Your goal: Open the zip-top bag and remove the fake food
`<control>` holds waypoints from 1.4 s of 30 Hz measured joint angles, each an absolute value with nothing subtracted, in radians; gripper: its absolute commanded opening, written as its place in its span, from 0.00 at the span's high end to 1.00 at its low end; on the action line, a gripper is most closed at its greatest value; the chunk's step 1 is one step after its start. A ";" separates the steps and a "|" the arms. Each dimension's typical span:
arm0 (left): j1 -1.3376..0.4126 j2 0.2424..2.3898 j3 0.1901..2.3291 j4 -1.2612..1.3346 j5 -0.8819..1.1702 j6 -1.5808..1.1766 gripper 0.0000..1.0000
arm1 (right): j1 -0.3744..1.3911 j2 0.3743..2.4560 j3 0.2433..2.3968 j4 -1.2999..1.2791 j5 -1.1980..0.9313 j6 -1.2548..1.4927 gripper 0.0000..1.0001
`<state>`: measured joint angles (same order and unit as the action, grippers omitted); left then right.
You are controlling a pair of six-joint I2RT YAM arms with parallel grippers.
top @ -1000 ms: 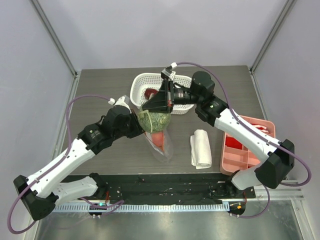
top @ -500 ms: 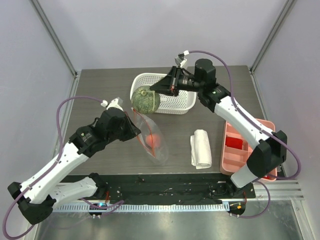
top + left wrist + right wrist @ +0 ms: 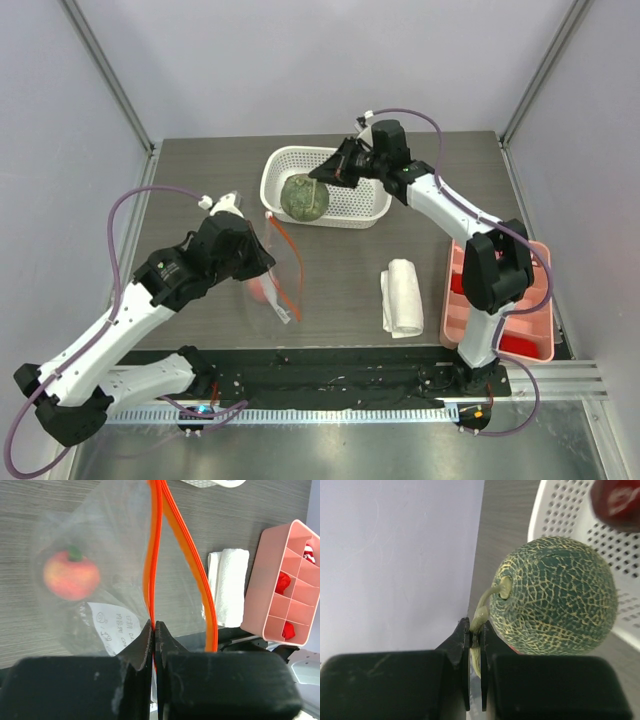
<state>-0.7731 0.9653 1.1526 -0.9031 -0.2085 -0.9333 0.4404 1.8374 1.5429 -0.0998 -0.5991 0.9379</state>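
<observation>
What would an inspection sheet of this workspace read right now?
Surface: dark grey wood-grain table, no spills seen.
Job's things: clear plastic zip-top bag with orange strip, mouth open, pinkish-red toy apple inside; netted green toy melon over white perforated basket; dark red toy piece in basket, partly seen.
Clutter: folded white cloth; pink compartment tray with red cloth items.
Grippers: left gripper shut on bag's strip; right gripper shut on melon's stem.
Cables: purple cables, none snagged.
Surroundings: pale grey walls.

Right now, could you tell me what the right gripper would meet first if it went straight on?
The right gripper holds the green melon by its stem, so that comes first; beyond, probably the pale grey side wall, though depth is unclear.
</observation>
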 measured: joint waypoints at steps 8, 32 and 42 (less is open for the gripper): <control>-0.773 1.028 1.159 -0.889 -0.186 -0.919 1.00 | 0.354 1.937 1.624 -0.101 -0.572 0.899 0.99; -0.773 1.240 1.181 -0.741 -0.059 -0.909 1.00 | 0.290 2.158 2.012 -0.692 -0.281 0.523 0.25; -0.773 1.370 1.245 -0.676 0.001 -0.904 1.00 | 0.297 1.921 1.878 -0.967 0.046 0.406 0.25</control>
<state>-0.7731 1.3701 1.2449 -0.6762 0.0010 -0.9035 0.2966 1.9205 1.8782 -0.9672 0.0456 0.4065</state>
